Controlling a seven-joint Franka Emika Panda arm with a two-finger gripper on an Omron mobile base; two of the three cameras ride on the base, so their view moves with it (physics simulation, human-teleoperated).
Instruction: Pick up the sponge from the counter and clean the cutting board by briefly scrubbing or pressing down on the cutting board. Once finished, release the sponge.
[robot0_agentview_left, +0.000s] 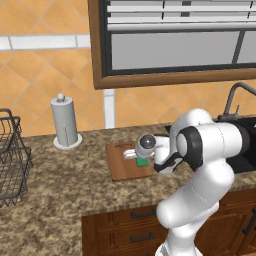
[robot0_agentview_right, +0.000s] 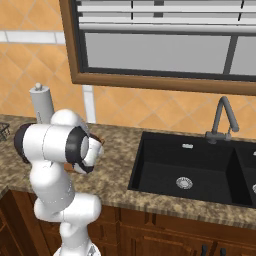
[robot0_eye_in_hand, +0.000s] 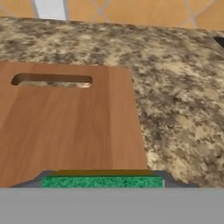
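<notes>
Left base view, counter: speckled brown-and-tan granite counter runs across the frame above dark brown wooden drawers with black handles.
Wall: orange diagonal tiles behind the counter, with a wood-framed window above.
Sink: black basin set into the counter at the arm's right, with a dark grey faucet behind it.
Basket: black wire basket at the far left edge of the counter.
Paper towel: white upright roll on a stand near the wall, left of the board.
Cutting board: flat reddish-brown wooden cutting board with rounded corners lies flat on the counter; slot handle at its far short edge, toward the wall, in the hand view.
Gripper: two-finger gripper is low over the board's right part, fingers clenched on the sponge.
Sponge: small flat green rectangular sponge sits between the finger tips over the near part of the board; whether it presses on the wood cannot be told.
</notes>
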